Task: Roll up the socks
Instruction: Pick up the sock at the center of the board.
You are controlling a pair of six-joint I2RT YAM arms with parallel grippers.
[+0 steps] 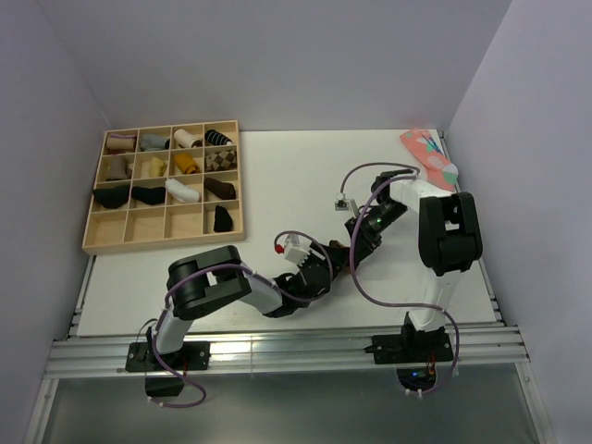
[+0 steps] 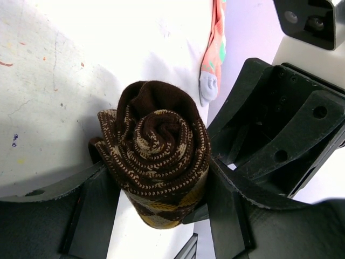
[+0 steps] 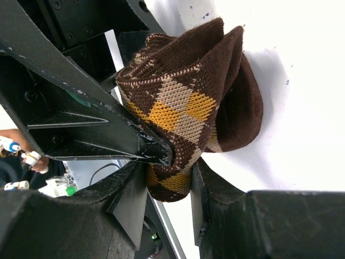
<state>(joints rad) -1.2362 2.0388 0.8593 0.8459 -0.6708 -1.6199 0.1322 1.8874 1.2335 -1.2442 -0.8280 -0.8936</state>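
right between my two grippers, above the middle of the near part of the table [image 1: 277, 176], sit the socks [image 2: 156, 156]. they are wound up into a fat brown roll with tan and orange diamonds.

my left gripper [image 2: 156, 186] is open a bit more than halfway. its two fingers are on both sides of the roll. from the left wrist i look straight down at the swirl end, so the roll's long way points up along my left fingers, toward my left wrist.

my right gripper [image 3: 170, 189] comes in from the other side, and its body nearly touches my left one. its fingers are close together, and they pinch the bottom part of the same roll. from this side i see the roll sideways. the plain brown loose end sits on the far side, away from my right fingers, and it hangs above the table.

both arms are just as near, since both are at the socks, but only my right gripper holds them so far. i think the next move is to close my left gripper on the roll, then open my right.

the pink sock [image 1: 430, 157] lies far off past my right gripper. the wooden tray [image 1: 92, 242] is far off to my left.
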